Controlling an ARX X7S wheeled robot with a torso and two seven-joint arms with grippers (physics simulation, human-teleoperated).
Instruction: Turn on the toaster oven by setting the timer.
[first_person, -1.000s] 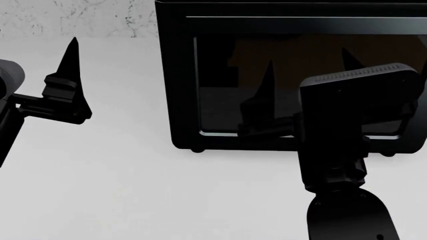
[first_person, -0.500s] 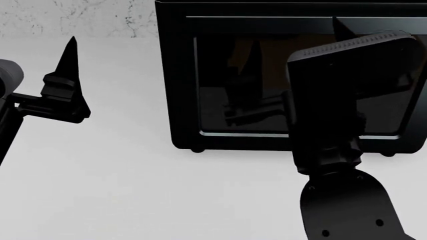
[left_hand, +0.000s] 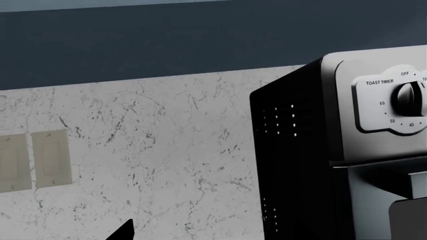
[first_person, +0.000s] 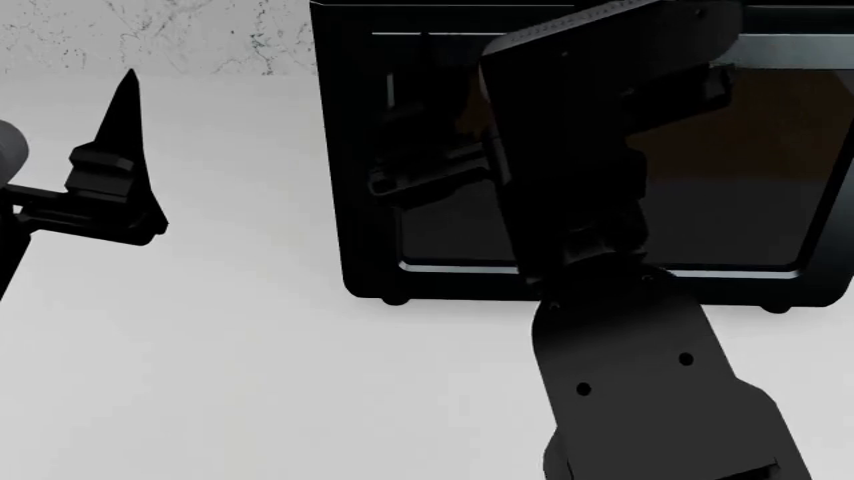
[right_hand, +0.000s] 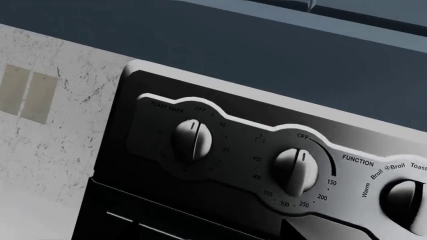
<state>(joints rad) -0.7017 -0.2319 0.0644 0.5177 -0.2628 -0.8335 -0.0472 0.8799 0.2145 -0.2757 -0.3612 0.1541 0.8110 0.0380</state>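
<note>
The support surface is a plain white countertop (first_person: 267, 380), meeting a marbled white wall at its rear edge. One item rests directly on it: the toaster oven (first_person: 360, 150), a black box standing upright on small round feet (two show along its front lower edge). The oven occupies the rear right area of the counter.

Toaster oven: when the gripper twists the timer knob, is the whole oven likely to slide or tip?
Probably not. The toaster oven looks large and boxy, sitting flat on small feet. The timer knob is small, so twisting should load it lightly; slight sliding on the smooth counter remains possible.
</note>
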